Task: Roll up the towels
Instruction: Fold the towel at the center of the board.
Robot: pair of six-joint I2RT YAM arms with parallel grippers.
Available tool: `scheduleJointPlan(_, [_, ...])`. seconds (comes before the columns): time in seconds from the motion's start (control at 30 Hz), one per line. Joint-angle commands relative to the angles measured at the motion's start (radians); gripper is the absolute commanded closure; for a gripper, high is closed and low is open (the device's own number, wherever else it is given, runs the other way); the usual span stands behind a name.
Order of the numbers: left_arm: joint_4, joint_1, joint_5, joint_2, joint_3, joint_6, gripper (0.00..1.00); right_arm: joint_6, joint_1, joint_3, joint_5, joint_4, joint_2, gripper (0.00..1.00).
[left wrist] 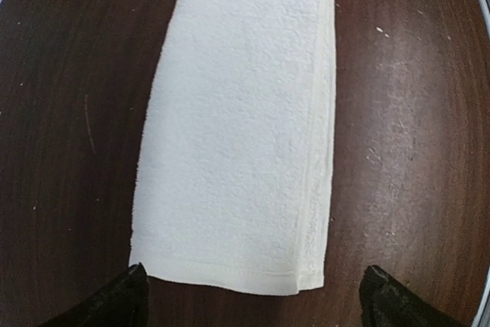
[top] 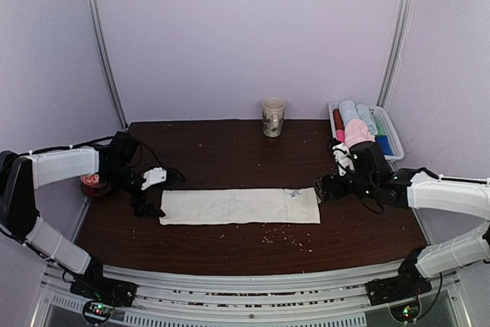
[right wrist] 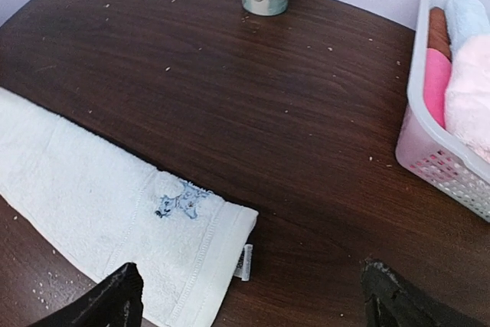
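A cream-white towel (top: 240, 206) lies flat on the dark table, folded into a long strip running left to right. Its right end carries a small blue embroidery (right wrist: 181, 201) and a white label (right wrist: 244, 261). My left gripper (top: 147, 198) stands open just off the towel's left end (left wrist: 230, 269), nothing between its fingertips (left wrist: 115, 300). At the strip's right end my right gripper (top: 331, 186) is open too, with its left fingertip (right wrist: 111, 296) over the towel's corner. A pale pink towel (top: 357, 133) sits rolled in the white basket (top: 391, 143).
The basket at the back right also holds rolled blue, bright pink and light grey towels. A patterned mug (top: 272, 116) stands at the back middle. A small red-and-white object (top: 91, 181) sits by the left arm. Crumbs (top: 279, 237) dot the table in front of the towel.
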Motion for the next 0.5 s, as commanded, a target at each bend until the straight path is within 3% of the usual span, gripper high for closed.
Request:
scheduleJointPlan(0.0, [0.181,0.003,-0.058,-0.04,0.011,-0.211,0.02,0.233,0.004,-0.06,0.115,0.082,-0.038,0.0])
scheduleJointPlan(0.2, [0.284,0.003,-0.133,-0.015,-0.013,-0.319,0.02,0.366,0.005,-0.051,-0.023,0.121,0.066,0.0])
scheduleJointPlan(0.47, [0.329,0.004,-0.183,0.025,-0.046,-0.341,0.02,0.494,0.004,-0.086,-0.032,0.204,0.23,0.08])
